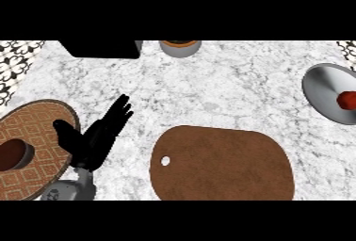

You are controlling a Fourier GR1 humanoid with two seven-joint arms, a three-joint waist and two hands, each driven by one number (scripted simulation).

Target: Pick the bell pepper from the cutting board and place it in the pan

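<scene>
Only one robot hand (96, 137) shows, the left one, coming in from the lower edge at the view's left on a grey forearm (71, 188). It stands over the marble surface (222, 89) with its fingers (119, 110) straight and spread, pointing up and a little to the right, away from the robot. Its thumb (64, 129) sticks out to the left, over the rim of a round patterned mat (42, 122). The robot hand is released and holds nothing.

Left of the robot hand, on that mat, sits a dark brown bowl (14, 155), partly cut off by the view's edge. Right of the robot hand, and apart from it, lies the brown cutting board (230, 164), with a small white hole (165, 161) near its left end; nothing lies on the part of it that shows.

Far to the right of the robot hand, at the view's right edge, is the grey pan (323, 92), partly cut off. The red pepper (347, 100) lies inside it, against the edge of the view, so only part of it shows.

Beyond the fingertips, at the far edge of the surface, stands a black box (101, 49), and to the right of that a grey cup (181, 47) with a brown inside, both cut by the top of the scene. Patterned tiles (15, 63) show at the far left corner.

The right robot hand is out of sight.
</scene>
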